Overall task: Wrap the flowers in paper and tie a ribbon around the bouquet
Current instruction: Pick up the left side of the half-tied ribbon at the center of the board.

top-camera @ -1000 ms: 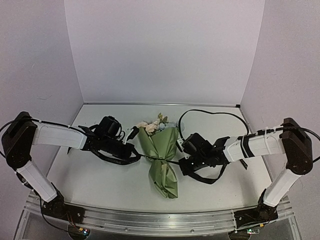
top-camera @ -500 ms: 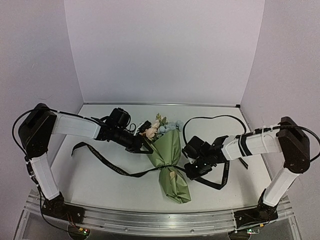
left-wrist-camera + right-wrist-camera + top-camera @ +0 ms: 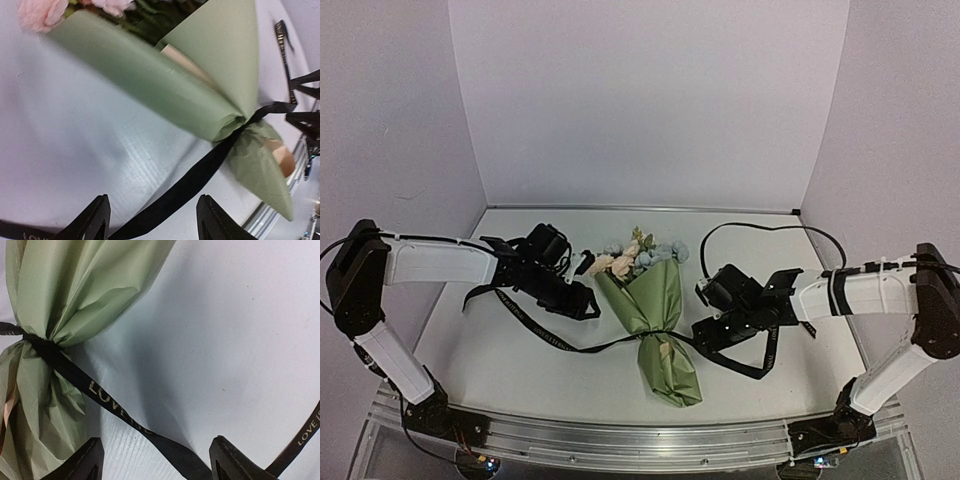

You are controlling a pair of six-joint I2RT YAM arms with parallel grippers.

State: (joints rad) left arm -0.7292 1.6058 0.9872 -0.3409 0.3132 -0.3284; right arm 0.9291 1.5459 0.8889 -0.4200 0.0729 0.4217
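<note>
The bouquet (image 3: 658,318) lies at mid-table, a cone of olive paper (image 3: 150,85) with the flowers (image 3: 638,258) at its far, wide end. The black ribbon (image 3: 552,338) is cinched round its narrow waist, and its tails trail off to both sides on the table. My left gripper (image 3: 586,303) is open just left of the cone. In the left wrist view the ribbon (image 3: 200,175) runs loose between my left gripper's (image 3: 152,212) fingers. My right gripper (image 3: 706,335) is open just right of the waist. A lettered ribbon tail (image 3: 110,400) lies slack between my right gripper's (image 3: 156,452) fingers.
A black cable (image 3: 770,228) loops over the table's back right. An aluminium rail (image 3: 620,435) runs along the near edge. White walls close in the back and both sides.
Both grippers have opened and let go of the ribbon, which now lies slack. The left arm has drawn back to the left. The bouquet shifted slightly right a second ago and now lies still.
</note>
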